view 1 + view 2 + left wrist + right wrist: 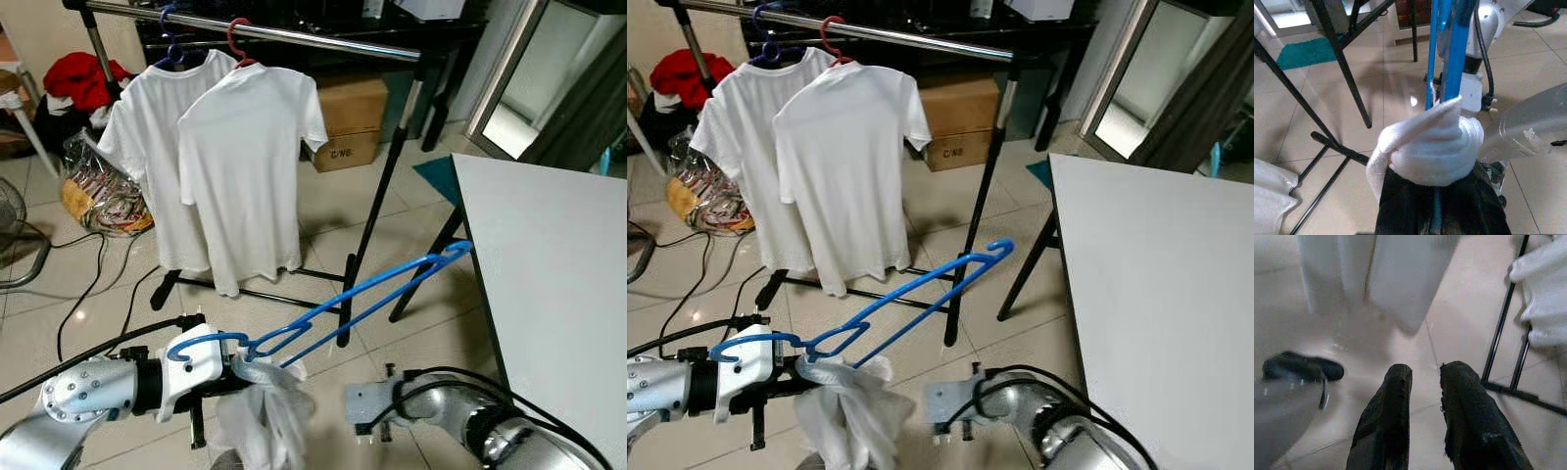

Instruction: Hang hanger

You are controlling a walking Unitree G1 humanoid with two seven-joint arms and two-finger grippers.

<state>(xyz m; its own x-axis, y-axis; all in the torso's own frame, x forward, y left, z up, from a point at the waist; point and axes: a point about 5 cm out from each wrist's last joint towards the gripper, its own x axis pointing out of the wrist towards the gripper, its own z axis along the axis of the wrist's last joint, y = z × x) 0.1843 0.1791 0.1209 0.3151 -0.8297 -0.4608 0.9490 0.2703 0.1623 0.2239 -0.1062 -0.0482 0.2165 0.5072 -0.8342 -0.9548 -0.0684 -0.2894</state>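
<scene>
Low down, the left gripper (235,372) pinches a blue hanger (362,294) with white cloth (265,411), aimed between rack (294,34) and bench (549,294); the right gripper (1425,382) fingers are slightly parted, empty.

Tiled floor (411,323) w/ black garment rack (367,225), cardboard box (351,122), cables (83,294); white table (549,264) at right.

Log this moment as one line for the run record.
left gripper: shut on blue hanger, white cloth bunched at fingers | right gripper: open, moving | rail: two white shirts hung | hanger not yet hung
</scene>
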